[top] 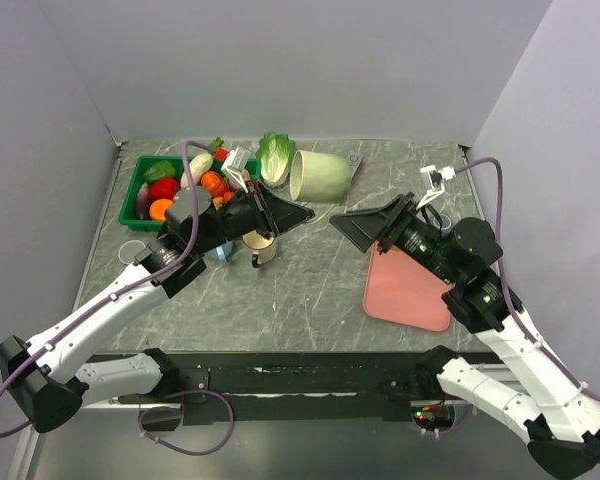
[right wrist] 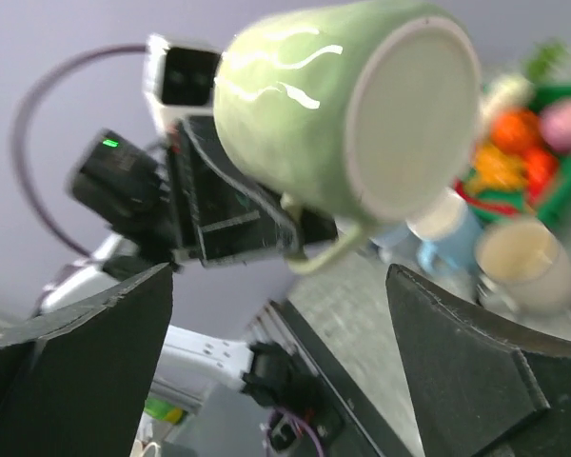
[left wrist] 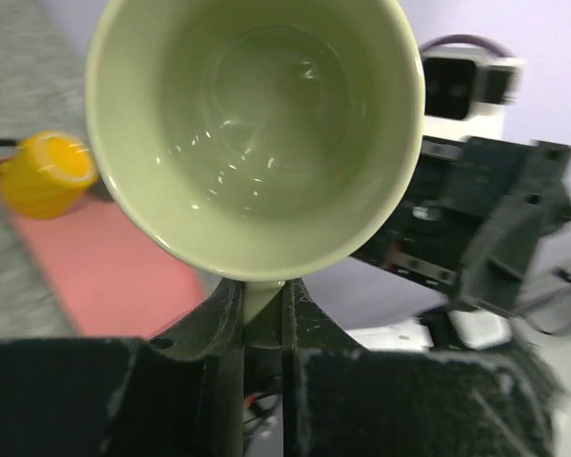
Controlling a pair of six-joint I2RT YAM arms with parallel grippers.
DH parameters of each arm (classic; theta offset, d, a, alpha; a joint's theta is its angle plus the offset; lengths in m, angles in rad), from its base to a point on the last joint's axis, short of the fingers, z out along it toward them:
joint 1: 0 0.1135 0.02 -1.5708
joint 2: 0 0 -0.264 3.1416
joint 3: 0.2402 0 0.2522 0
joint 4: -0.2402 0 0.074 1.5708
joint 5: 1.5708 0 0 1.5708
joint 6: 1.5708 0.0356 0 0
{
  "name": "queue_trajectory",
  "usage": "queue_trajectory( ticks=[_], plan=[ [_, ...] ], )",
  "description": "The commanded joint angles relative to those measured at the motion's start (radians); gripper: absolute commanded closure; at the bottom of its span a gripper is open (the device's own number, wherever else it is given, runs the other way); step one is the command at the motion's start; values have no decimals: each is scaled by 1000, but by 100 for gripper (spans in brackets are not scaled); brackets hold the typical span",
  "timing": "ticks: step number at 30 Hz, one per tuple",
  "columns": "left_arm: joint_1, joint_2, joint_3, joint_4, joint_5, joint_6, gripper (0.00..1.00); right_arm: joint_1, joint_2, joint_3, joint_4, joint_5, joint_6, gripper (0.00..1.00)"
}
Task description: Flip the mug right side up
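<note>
Top: L gripper [top: 295, 212] clenched on green mug [top: 320, 175], which is held aloft on its side over tabletop [top: 310, 290]; R gripper [top: 365, 225] released, jaws wide, near mug. L wrist: mug handle [left wrist: 264, 303] pinched, mouth faces cam. R wrist: mug base faces cam, clear of the spread fingers.

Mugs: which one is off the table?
The green mug, held sideways by the left gripper; the cream mug and blue mug stand on the table.
</note>
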Motion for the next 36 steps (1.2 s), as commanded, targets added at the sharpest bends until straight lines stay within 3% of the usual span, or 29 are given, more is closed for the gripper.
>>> queue_trajectory(
  ticks=[1, 6, 10, 16, 23, 31, 36],
  plan=[
    [1, -33, 66, -150, -143, 164, 99, 6, -65, 28, -278, 131, -32, 0],
    [1, -2, 20, -256, -247, 244, 99, 4, -71, 89, -657, 356, -38, 0],
    [-11, 48, -6, -264, -322, 263, 99, 3, -54, 110, -781, 514, -58, 0],
    [-69, 265, 63, -342, -504, 293, 99, 1, -35, 107, -858, 747, -78, 0],
    [-121, 445, 150, -419, -690, 272, 99, -7, 44, 126, -902, 832, -123, 0],
    [-163, 631, 250, -499, -848, 252, 99, -17, 94, 106, -856, 800, -161, 0],
    [-166, 637, 189, -447, -890, 217, 99, -22, 126, 97, -864, 766, -137, 0]
  ],
)
